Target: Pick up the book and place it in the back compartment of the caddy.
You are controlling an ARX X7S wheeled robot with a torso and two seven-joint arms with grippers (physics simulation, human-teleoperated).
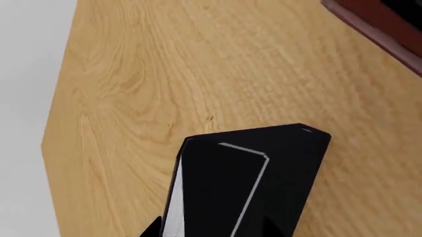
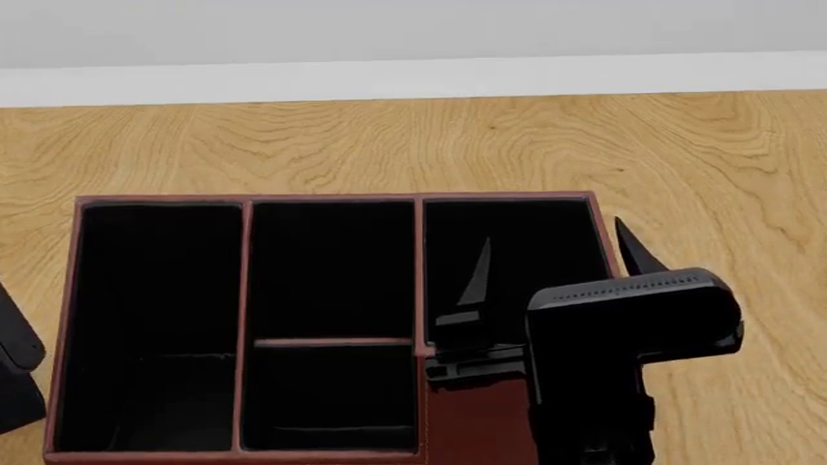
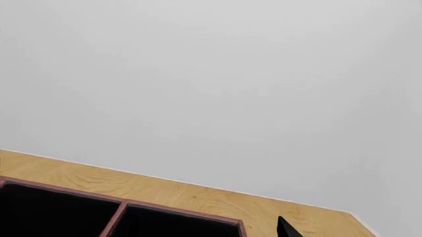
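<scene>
hovering right gripper [image 2: 556, 260] over caddy [image 2: 77, 320], fingers spreading wide, straddling its right wall | keeping left gripper [image 2: 14, 360] beside caddy's left wall, opening: cannot tell | book: at left gripper's fingers, showing pale strip [image 1: 173, 202] | back compartment [image 2: 329, 397] showing only black lining

The book shows in the left wrist view, at the left gripper's fingers; the right gripper's black body covers the caddy's [image 2: 77, 320] near right corner. The left gripper [image 2: 15, 363] is cut by the head picture's edge, its jaws unreadable.
</scene>
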